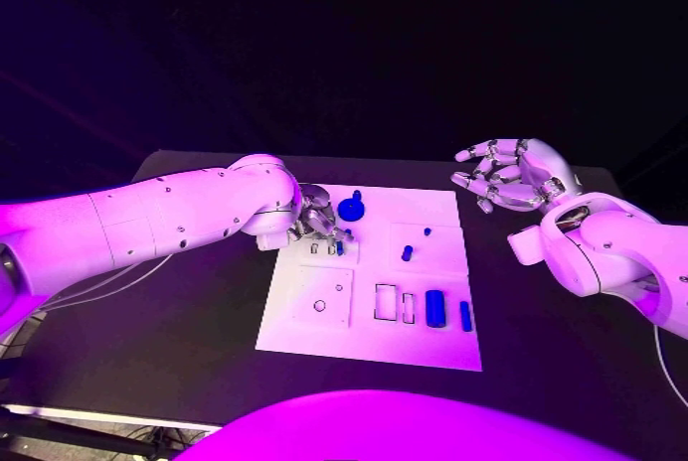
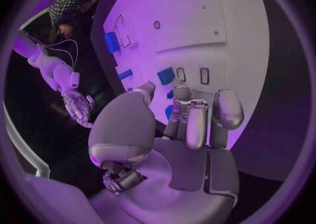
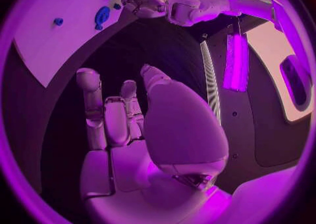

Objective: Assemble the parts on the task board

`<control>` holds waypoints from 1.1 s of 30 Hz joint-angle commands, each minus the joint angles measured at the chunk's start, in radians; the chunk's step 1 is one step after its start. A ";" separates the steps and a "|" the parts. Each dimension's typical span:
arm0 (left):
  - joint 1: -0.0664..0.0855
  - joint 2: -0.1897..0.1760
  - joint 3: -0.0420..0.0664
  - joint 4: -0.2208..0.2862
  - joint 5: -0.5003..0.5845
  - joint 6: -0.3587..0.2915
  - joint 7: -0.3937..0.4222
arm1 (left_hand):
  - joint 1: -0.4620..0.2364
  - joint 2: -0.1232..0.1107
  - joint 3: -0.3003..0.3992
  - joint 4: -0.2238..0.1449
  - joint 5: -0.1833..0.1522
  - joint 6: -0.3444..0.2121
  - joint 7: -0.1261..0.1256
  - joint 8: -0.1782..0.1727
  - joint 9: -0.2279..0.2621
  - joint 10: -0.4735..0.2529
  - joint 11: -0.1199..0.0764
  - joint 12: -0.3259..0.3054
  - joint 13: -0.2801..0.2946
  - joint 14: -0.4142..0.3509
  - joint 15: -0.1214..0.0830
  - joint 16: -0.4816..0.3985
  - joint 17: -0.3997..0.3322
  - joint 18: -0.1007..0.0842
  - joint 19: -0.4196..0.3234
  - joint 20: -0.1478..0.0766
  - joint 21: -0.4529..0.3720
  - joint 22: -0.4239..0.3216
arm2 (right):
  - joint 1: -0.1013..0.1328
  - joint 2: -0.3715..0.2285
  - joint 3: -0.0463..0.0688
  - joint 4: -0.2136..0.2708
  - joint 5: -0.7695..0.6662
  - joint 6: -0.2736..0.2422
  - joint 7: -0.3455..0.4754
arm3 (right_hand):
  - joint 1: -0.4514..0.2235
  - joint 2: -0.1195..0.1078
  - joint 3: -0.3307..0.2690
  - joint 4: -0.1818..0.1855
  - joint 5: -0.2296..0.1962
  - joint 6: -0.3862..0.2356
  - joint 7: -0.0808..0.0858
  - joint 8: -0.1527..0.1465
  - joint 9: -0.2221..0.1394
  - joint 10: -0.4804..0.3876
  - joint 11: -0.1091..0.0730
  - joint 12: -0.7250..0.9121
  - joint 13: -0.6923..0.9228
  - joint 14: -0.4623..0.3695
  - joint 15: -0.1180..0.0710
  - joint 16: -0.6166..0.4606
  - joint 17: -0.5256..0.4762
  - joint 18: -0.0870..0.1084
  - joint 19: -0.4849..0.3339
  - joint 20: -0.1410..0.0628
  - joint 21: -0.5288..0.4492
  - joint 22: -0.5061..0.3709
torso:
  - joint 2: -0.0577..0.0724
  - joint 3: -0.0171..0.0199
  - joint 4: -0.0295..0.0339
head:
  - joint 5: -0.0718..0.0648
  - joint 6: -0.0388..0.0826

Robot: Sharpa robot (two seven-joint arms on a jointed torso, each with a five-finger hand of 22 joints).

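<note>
With the left hand reaching for a blue part on the board and the right hand spread idle, a tilt could jam the part.

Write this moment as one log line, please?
left robot hand: over task board, near small blue parts | right robot hand: raised, open, off-board

Two smooth white arms with rounded shells end in the silver left hand and right hand, both with segmented fingers.
</note>
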 commanded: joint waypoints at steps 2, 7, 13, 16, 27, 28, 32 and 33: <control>-0.001 0.004 0.000 -0.002 0.009 0.022 0.000 | 0.000 0.006 -0.004 -0.002 0.002 -0.008 -0.001 0.007 0.004 0.000 0.000 0.005 0.002 0.023 -0.005 0.002 0.085 -0.007 0.004 0.000 0.004 0.002 | 0.000 0.002 0.001 0.000 -0.001 0.009 0.006 | -0.009 0.001 0.006 0.002 0.006 -0.001 0.003 0.005 0.002 -0.009 0.001 -0.005 -0.001 -0.006 0.002 -0.003 0.000 0.019 -0.007 0.003 -0.004 -0.002 | 0.000 -0.0004 0.0013 | -0.002 0.000; -0.001 0.005 0.000 -0.003 0.009 0.030 0.000 | 0.034 0.012 0.010 -0.002 0.004 -0.015 -0.002 0.009 0.016 -0.001 0.000 0.006 0.003 0.022 -0.005 0.003 0.086 -0.007 0.004 0.000 0.006 0.004 | 0.000 0.004 0.000 -0.002 -0.001 0.011 0.006 | -0.009 0.001 0.006 0.002 0.006 -0.001 0.003 0.005 0.002 -0.009 0.001 -0.005 -0.001 -0.006 0.002 -0.003 0.000 0.019 -0.007 0.003 -0.004 -0.002 | -0.001 -0.0005 0.0013 | -0.003 0.000; -0.001 0.004 -0.001 -0.003 0.010 0.039 0.000 | 0.058 0.012 0.026 -0.003 0.005 -0.018 -0.002 0.008 0.024 -0.002 -0.001 0.007 0.004 0.021 -0.005 0.004 0.087 -0.007 0.004 0.000 0.006 0.005 | 0.000 0.005 0.000 -0.003 -0.001 0.012 0.005 | -0.009 0.001 0.006 0.002 0.006 -0.001 0.003 0.005 0.002 -0.009 0.001 -0.005 -0.001 -0.006 0.002 -0.003 0.000 0.019 -0.007 0.003 -0.004 -0.002 | -0.001 -0.0003 0.0015 | -0.003 0.000; -0.002 0.005 -0.002 -0.003 0.010 0.042 0.000 | 0.070 0.010 0.034 -0.003 0.005 -0.018 -0.002 0.007 0.027 -0.001 -0.001 0.008 0.005 0.022 -0.005 0.004 0.088 -0.007 0.005 0.000 0.007 0.008 | 0.000 0.006 0.000 -0.004 -0.001 0.012 0.005 | -0.009 0.001 0.006 0.002 0.006 -0.001 0.003 0.005 0.002 -0.009 0.001 -0.005 -0.001 -0.006 0.002 -0.003 0.000 0.019 -0.007 0.003 -0.004 -0.002 | -0.001 -0.0004 0.0016 | -0.004 0.000; -0.002 0.005 -0.002 -0.005 0.053 0.049 0.003 | 0.190 -0.006 0.166 -0.003 0.002 -0.012 -0.009 -0.011 0.045 -0.004 -0.008 0.001 0.002 0.020 -0.011 0.003 0.087 -0.008 0.003 -0.002 0.009 0.014 | 0.000 0.007 0.000 -0.006 -0.001 0.014 0.005 | -0.009 0.003 0.009 0.002 0.008 -0.003 0.003 0.007 0.002 -0.007 0.001 -0.005 -0.002 -0.006 0.002 -0.002 0.001 0.018 -0.005 0.003 -0.002 -0.002 | -0.001 -0.0003 0.0019 | -0.007 0.000; -0.002 0.005 -0.002 -0.005 0.061 0.048 0.004 | 0.199 -0.009 0.181 -0.005 0.002 -0.011 -0.009 -0.013 0.047 -0.003 -0.009 0.000 0.002 0.020 -0.011 0.003 0.087 -0.008 0.004 -0.003 0.010 0.016 | 0.000 0.007 0.000 -0.006 -0.001 0.014 0.005 | -0.009 0.003 0.009 0.002 0.008 -0.003 0.003 0.007 0.002 -0.007 0.001 -0.005 -0.002 -0.006 0.002 -0.002 0.001 0.018 -0.005 0.003 -0.002 -0.002 | -0.001 -0.0003 0.0019 | -0.007 0.000; -0.002 0.003 -0.002 -0.006 0.098 0.036 0.007 | 0.245 -0.035 0.326 -0.009 0.001 -0.005 -0.012 -0.021 0.067 0.009 -0.013 -0.001 0.006 0.023 -0.015 0.006 0.092 -0.010 0.011 -0.006 0.016 0.030 | -0.001 0.008 0.000 -0.007 -0.001 0.016 0.006 | -0.009 0.003 0.011 0.002 0.010 -0.003 0.003 0.009 0.002 -0.006 0.001 -0.004 -0.003 -0.006 0.002 -0.002 0.002 0.018 -0.005 0.003 -0.003 -0.002 | -0.001 0.0001 0.0019 | -0.006 0.000; -0.002 0.003 -0.002 -0.006 0.107 0.031 0.008 | 0.250 -0.042 0.355 -0.013 0.002 -0.005 -0.014 -0.021 0.073 0.012 -0.013 -0.001 0.006 0.023 -0.015 0.007 0.093 -0.011 0.011 -0.007 0.016 0.031 | -0.001 0.008 0.000 -0.007 -0.001 0.016 0.006 | -0.009 0.003 0.011 0.002 0.010 -0.003 0.003 0.009 0.002 -0.006 0.001 -0.004 -0.003 -0.006 0.002 -0.002 0.002 0.018 -0.005 0.003 -0.003 -0.002 | -0.001 0.0004 0.0020 | -0.006 0.000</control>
